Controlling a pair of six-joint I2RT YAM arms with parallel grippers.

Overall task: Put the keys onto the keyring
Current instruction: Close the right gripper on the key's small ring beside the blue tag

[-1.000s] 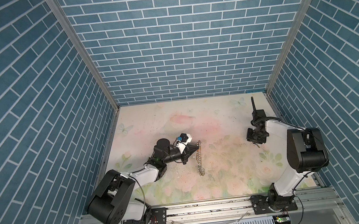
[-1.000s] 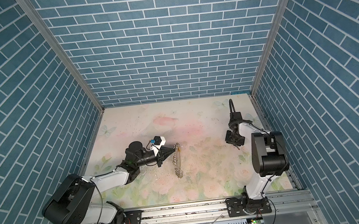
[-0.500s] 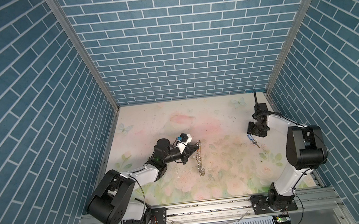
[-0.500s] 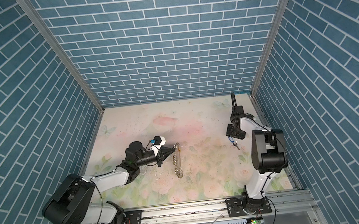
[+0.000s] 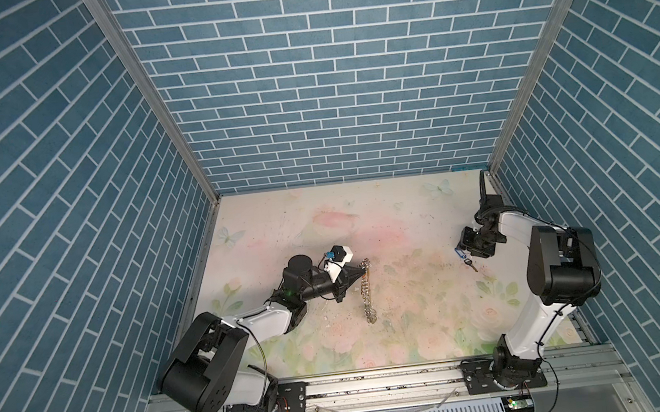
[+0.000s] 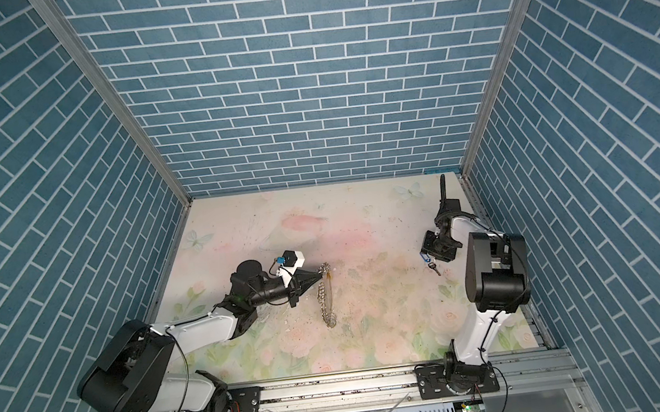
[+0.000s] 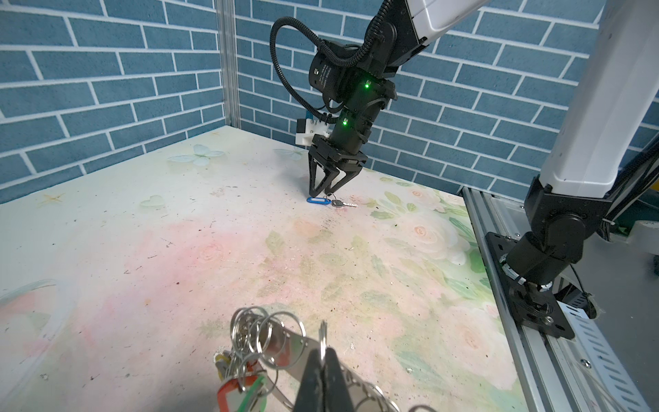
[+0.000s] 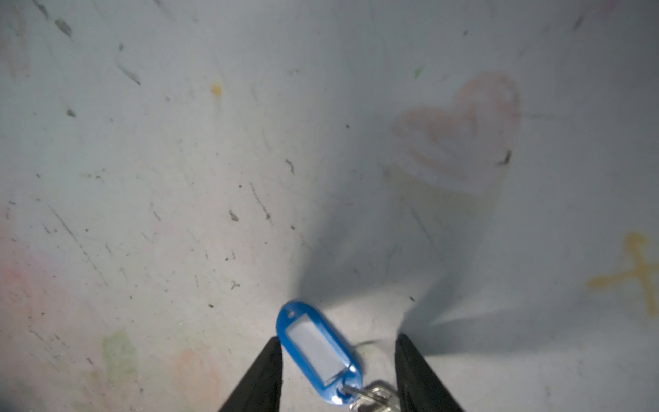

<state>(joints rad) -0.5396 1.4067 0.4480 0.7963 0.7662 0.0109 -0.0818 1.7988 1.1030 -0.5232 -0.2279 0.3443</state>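
Note:
One of the keys, a blue-tagged key (image 8: 319,351), lies flat on the table at the right (image 5: 459,254) (image 6: 424,259) (image 7: 317,210). My right gripper (image 8: 338,342) stands open just above it, one finger on each side and touching neither (image 5: 468,247) (image 6: 430,253) (image 7: 328,195). The keyring (image 7: 285,342), a silvery band strung with split rings, hangs from my left gripper (image 7: 322,353), which is shut on its edge (image 5: 362,270) (image 6: 320,277). In both top views the keyring (image 5: 367,295) (image 6: 325,299) trails toward the front. Red- and green-tagged keys (image 7: 242,388) hang on it.
Blue brick walls close in the floral table (image 5: 416,323) on three sides. An aluminium rail (image 5: 380,381) with both arm bases runs along the front edge. The right arm's base (image 7: 535,285) stands near the table's corner.
The right gripper drew back toward the rear wall, baring the blue-tagged key, then came back down over it. The left arm and keyring have stayed still.

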